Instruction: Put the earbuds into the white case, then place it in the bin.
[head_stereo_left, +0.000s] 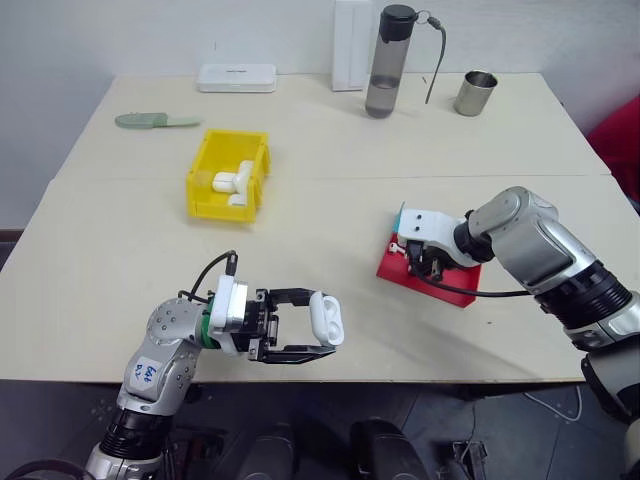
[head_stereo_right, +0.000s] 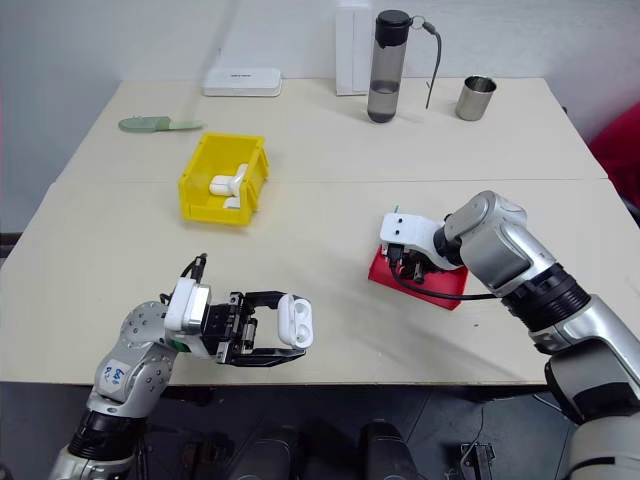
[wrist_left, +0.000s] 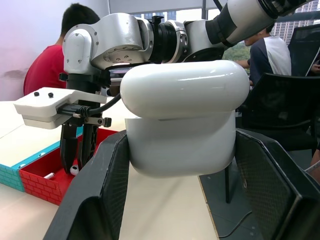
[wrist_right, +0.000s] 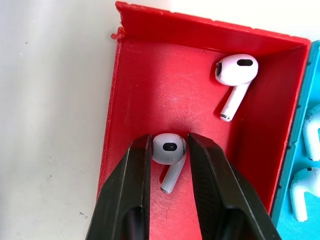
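My left gripper (head_stereo_left: 322, 333) is closed tight on the white case (head_stereo_left: 326, 317), holding it just above the near edge of the table (head_stereo_left: 330, 200) with its lid swung up; the case sits squarely between the two fingers in the left wrist view. My right gripper (wrist_right: 169, 150) reaches down into the red side of the tray (wrist_right: 145, 75); its fingers (wrist_right: 135, 175) stand narrowly apart either side of the head of one earbud (wrist_right: 168, 150), and they look to be touching it, though I can't tell for sure that it is gripped. A second earbud (wrist_right: 235, 75) lies loose in the far corner of that red compartment. The yellow bin (head_stereo_left: 210, 180) stands well apart to the left, with some white pieces inside.
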